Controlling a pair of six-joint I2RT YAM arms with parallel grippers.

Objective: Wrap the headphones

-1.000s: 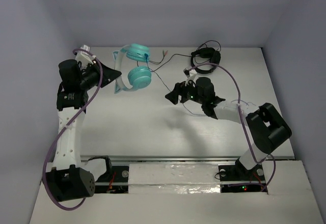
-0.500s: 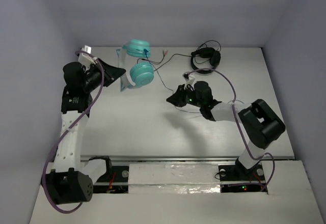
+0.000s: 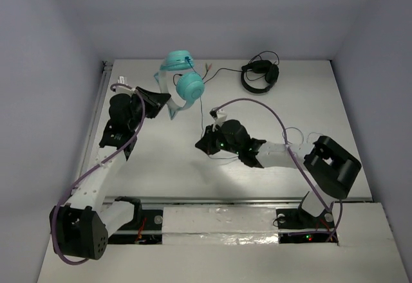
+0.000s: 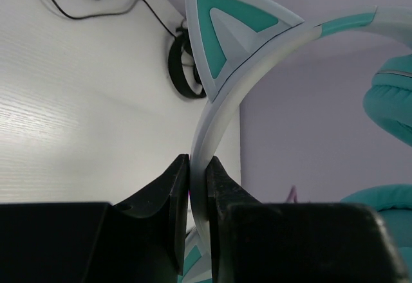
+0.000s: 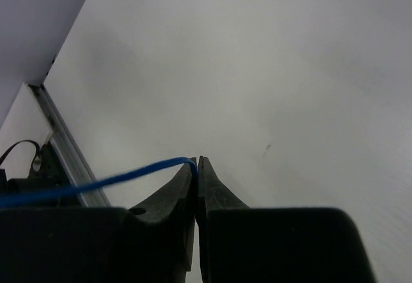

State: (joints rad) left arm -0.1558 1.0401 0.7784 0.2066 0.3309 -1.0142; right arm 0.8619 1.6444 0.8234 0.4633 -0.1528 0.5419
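Left gripper (image 4: 198, 167): clamped on the headphones' (image 3: 190, 87) pale headband (image 4: 219, 106).
Right gripper (image 5: 196, 163): pinching the thin blue cable (image 5: 116, 181).
Black headset (image 3: 260, 77): on counter (image 3: 302, 109), far side.

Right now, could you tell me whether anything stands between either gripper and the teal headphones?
Nothing visible does. The left gripper grips the teal headphones by the headband; the right gripper pinches the blue cable. The black headphones lie apart at the far edge.
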